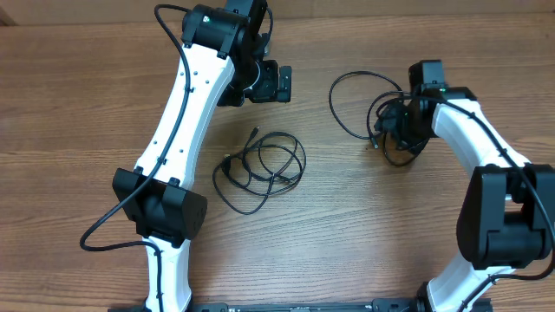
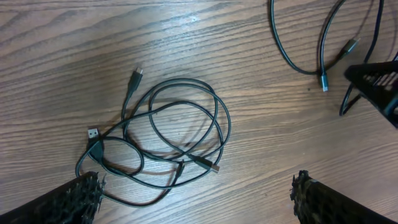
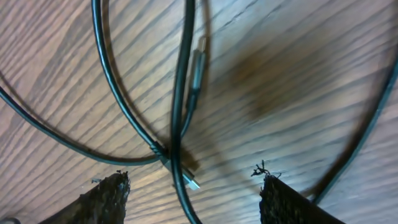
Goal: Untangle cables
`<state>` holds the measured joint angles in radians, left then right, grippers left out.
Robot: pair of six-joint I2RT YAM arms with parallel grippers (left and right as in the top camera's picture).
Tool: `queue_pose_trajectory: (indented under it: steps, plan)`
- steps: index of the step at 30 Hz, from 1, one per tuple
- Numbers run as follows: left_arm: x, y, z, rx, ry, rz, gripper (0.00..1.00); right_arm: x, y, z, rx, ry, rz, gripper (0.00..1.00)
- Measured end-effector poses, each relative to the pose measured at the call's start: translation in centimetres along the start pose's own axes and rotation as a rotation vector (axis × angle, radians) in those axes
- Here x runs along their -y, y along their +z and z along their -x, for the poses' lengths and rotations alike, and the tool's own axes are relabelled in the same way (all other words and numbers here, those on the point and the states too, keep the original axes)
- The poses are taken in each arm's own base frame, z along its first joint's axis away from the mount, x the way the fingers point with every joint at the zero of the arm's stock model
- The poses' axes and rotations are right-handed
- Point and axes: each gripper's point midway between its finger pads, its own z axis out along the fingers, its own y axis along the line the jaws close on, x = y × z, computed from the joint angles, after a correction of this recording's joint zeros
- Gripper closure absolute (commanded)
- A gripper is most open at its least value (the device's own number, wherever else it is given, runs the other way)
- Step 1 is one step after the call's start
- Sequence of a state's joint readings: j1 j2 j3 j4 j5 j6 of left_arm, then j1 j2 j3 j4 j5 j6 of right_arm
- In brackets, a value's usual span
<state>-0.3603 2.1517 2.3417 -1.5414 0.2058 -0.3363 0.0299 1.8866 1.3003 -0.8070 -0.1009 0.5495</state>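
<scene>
Wood table (image 1: 69,104) bears coiled cables (image 1: 263,167); another loop (image 1: 331,100) lies apart.

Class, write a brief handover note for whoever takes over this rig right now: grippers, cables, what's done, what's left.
Left gripper: open, empty, clear of the middle bundle.
Right gripper: open, low over the right cable, with strands between its fingers, nothing gripped.
Done: the right cable lies apart from the middle bundle.
Left: the middle bundle's loops cross one another, with several plug ends in it; separate them.
</scene>
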Motion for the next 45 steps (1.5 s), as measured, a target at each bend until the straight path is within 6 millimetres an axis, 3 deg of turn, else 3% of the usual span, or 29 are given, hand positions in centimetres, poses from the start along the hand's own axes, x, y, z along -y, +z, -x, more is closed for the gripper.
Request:
queue_pose_trajectory:
  steps: [3, 8, 12, 14, 23, 27, 37, 45]
  plan:
    - [0.0, 0.0, -0.1, -0.003, -0.001, 0.001, 0.0, 0.3, 1.0, -0.8, -0.008, -0.009, -0.004, 0.36]
    - [-0.1, 0.0, -0.1, -0.006, -0.001, 0.002, 0.0, 0.6, 1.4, -1.4, -0.019, -0.014, -0.011, 0.73]
    - [-0.1, 0.0, -0.1, -0.006, -0.001, 0.002, 0.0, 0.9, 1.4, -1.7, -0.032, -0.006, -0.02, 0.85]
    - [-0.1, 0.0, -0.1, -0.006, -0.001, 0.002, 0.0, 1.0, 1.4, -1.9, -0.04, -0.007, -0.026, 0.96]
    - [-0.1, 0.0, -0.2, -0.006, -0.001, 0.002, 0.0, 2.7, 1.0, -4.2, -0.134, 0.008, -0.099, 0.96]
    - [-0.1, 0.0, -0.2, -0.006, -0.001, 0.002, 0.0, 3.7, -0.3, -5.2, -0.161, 0.012, -0.143, 0.96]
    - [-0.1, 0.0, -0.1, -0.006, -0.001, 0.002, 0.0, 3.6, -9.2, -6.1, -0.036, -0.004, -0.085, 0.96]
    - [-0.1, 0.0, -0.1, -0.006, -0.001, 0.002, 0.0, 5.5, -14.7, -8.1, 0.044, 0.01, -0.1, 0.96]
